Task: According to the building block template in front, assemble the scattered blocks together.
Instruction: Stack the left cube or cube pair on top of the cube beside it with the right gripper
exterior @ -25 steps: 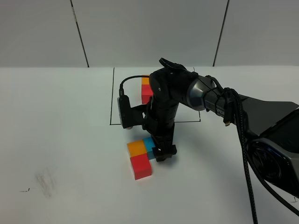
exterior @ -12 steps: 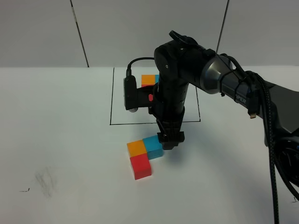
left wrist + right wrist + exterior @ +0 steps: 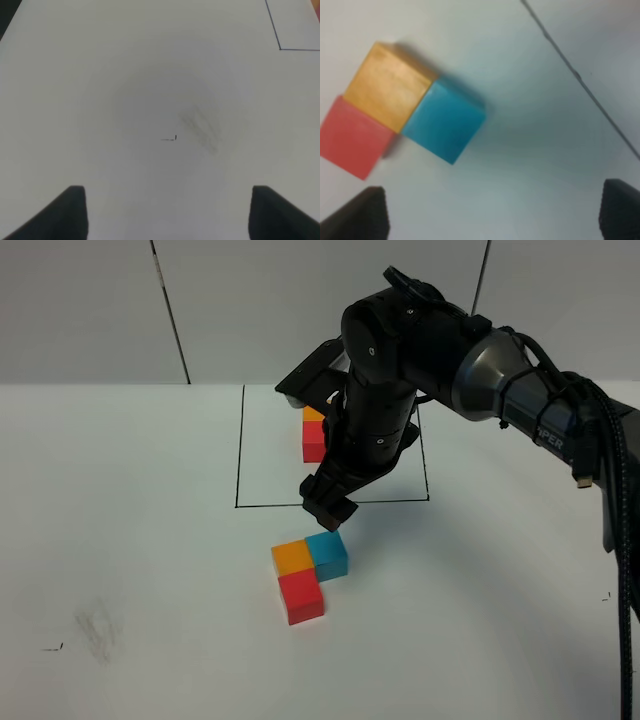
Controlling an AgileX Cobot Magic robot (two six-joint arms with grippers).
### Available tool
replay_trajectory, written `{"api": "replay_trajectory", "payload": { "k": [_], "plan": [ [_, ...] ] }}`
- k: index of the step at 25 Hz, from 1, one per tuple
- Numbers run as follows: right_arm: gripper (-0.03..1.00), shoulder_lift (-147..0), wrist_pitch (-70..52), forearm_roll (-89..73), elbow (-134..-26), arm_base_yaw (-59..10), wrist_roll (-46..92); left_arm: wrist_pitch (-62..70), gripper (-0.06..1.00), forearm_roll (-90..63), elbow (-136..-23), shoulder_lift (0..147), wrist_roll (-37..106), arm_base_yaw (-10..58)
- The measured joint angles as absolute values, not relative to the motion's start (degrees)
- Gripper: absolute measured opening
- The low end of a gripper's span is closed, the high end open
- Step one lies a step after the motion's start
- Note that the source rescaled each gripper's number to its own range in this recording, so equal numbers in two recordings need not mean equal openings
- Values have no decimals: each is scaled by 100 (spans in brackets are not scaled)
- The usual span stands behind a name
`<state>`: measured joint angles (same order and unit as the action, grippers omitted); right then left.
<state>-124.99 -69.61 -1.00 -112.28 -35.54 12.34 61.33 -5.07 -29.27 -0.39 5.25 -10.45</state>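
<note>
Jaws of our right gripper (image 3: pixel 328 511) spread, empty, above matte sky-blue cube (image 3: pixel 328 553), w/ orange cube (image 3: pixel 293 557) touching its left, red cube (image 3: pixel 301 597) near side. Left gripper (image 3: pixel 167 210) spread too.

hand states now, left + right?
Left hand: open, empty, over the bare table.
Right hand: open, empty, above the blue cube.

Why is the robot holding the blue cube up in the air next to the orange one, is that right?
Not quite: the right wrist view shows the blue cube resting on the table, touching the orange cube. The right gripper is above it, jaws open and empty.
</note>
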Motion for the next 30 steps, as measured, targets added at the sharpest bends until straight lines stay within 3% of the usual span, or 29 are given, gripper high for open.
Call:
{"api": "replay_trajectory", "payload": {
  "k": [8, 18, 24, 30],
  "plan": [
    [70, -12257, -6958, -124, -10989, -3685, -595, 6133, 61, -507, -2927, -39, 525, -1045],
    [52, -11441, -6823, -115, -9718, -4078, -985, 6133, 61, -507, -2927, -39, 525, -1045],
    [50, -11454, -5974, -185, -9568, -4413, -1066, 6133, 61, -507, -2927, -39, 525, -1045],
    [50, -11806, -5977, -271, -9562, -4419, -1106, 6133, 61, -507, -2927, -39, 525, -1045]
  ]
}}
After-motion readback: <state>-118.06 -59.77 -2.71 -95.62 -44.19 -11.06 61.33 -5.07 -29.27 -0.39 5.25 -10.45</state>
